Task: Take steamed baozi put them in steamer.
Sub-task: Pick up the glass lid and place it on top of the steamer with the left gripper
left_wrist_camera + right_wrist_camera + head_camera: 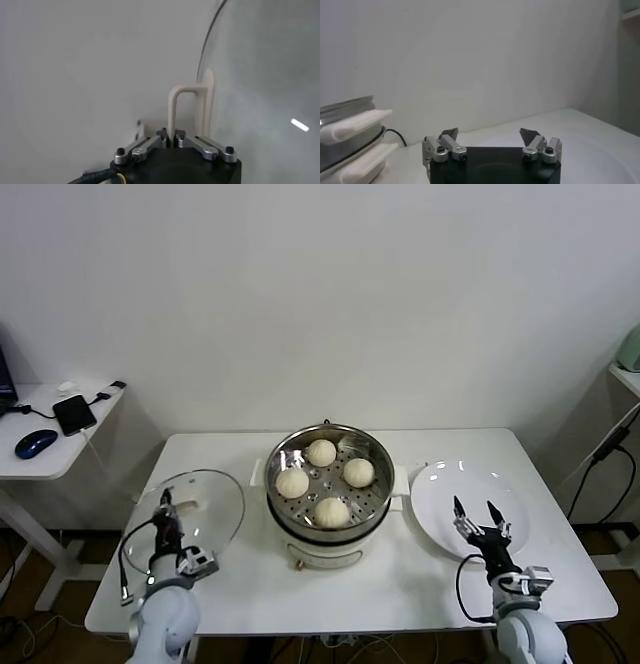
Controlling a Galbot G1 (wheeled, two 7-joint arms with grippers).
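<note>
Several cream-white steamed baozi [321, 452] lie on the perforated tray inside the shiny round steamer [276, 469] at the table's middle. To its left the round glass lid [210, 509] is held above the table. My left gripper [166, 506] is at the lid's middle, shut on its cream handle [173, 107]; in the left wrist view the left gripper [171, 136] has its tips pressed on the handle's thin bar. My right gripper [476, 510] hovers open over the near part of the flat white plate [440, 482], with nothing between the fingers of the right gripper [489, 133].
The steamer's side handle [355, 125] shows at the edge of the right wrist view. A low side desk [40, 429] with a mouse and a phone stands at the far left. A black cable [600, 459] hangs past the table's right edge.
</note>
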